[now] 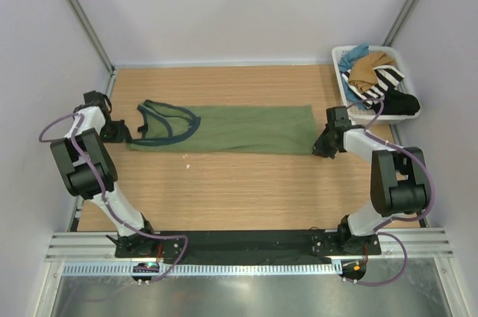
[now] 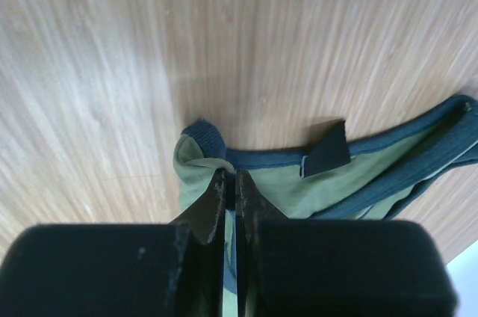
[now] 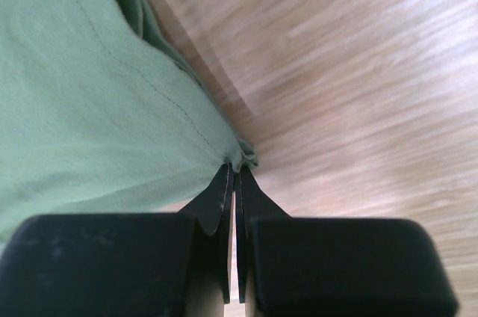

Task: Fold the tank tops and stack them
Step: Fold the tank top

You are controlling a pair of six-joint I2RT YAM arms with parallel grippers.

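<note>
The green top [image 1: 239,128] lay flat mid-frame, limp and light, likely best held by its corners. The left gripper [image 2: 230,182] was clamped on its strap, the right gripper [image 3: 233,176] on a hem corner. The tan top [image 1: 367,70] sat in the basket [image 1: 337,54], upper right.

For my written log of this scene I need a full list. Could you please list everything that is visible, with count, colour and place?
green tank top: one, olive with dark blue-grey trim, spread flat across the table's middle
tan top: one, tan-brown, crumpled in the basket
striped garment: one, black and white, in the basket
black garment: one, black, lying inside the basket's near edge
blue cloth: one, teal-blue, in the basket
basket: one, white, far right corner
table: one, light wood
left hand: one, black, shut on the strap end
right hand: one, black, shut on the hem corner
</note>
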